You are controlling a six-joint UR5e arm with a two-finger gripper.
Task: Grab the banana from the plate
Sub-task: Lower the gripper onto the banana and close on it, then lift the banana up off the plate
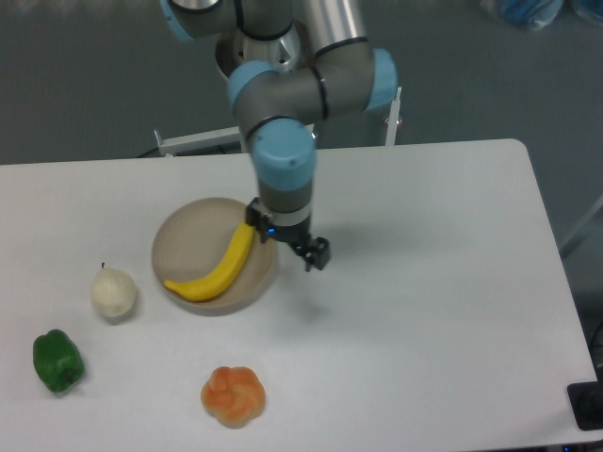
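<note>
The yellow banana (219, 271) lies curved across the beige-grey plate (184, 240), its upper tip pointing to the plate's far right rim. My gripper (285, 243) points down over the plate's right rim, just right of the banana's upper tip. Its jaws stand apart and hold nothing. One finger (252, 224) looks right by the banana's tip; the other is off the plate over the table. I cannot tell whether the finger by the tip touches the banana.
A white onion-like item (113, 293) sits left of the plate. A green pepper (57, 361) lies at the front left. An orange-peach bun (233, 395) lies in front of the plate. The white table's edge (537, 188) runs along the right.
</note>
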